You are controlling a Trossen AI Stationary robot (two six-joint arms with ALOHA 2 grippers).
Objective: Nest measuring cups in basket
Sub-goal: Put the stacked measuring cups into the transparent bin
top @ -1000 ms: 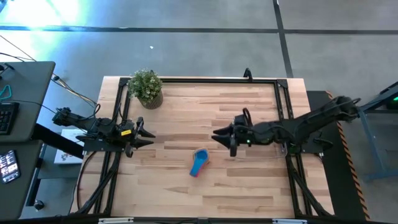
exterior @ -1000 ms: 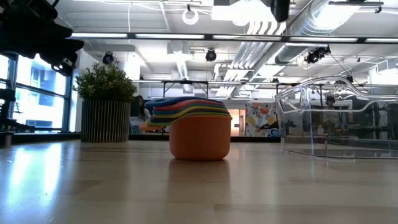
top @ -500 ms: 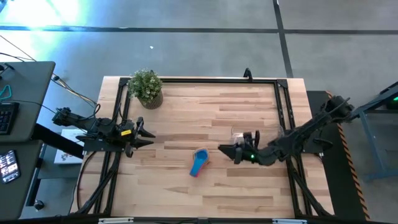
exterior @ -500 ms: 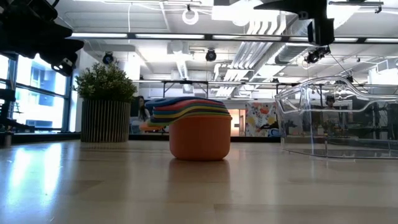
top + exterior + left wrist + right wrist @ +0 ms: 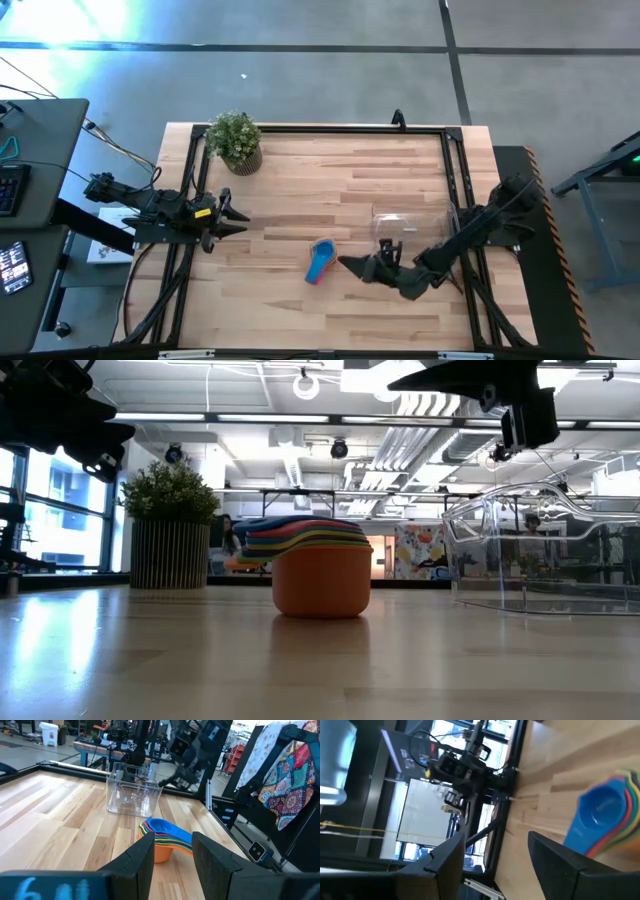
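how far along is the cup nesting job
Done: the measuring cups sit nested in one stack, blue on top, orange at the bottom. In hand: the right pincer, open and empty, is beside the stack. Left: the stack is on the table, outside the clear basket. The left pincer waits at the table's left edge.

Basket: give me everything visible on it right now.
The basket is a clear, see-through plastic tub, rectangular with rounded corners. It stands upright on the wooden table, on its right side. It looks empty: the nested cups sit apart from it on the table. The right gripper hangs between basket and cups, with its arm passing over the tub's near side. Nothing is seen touching the basket.
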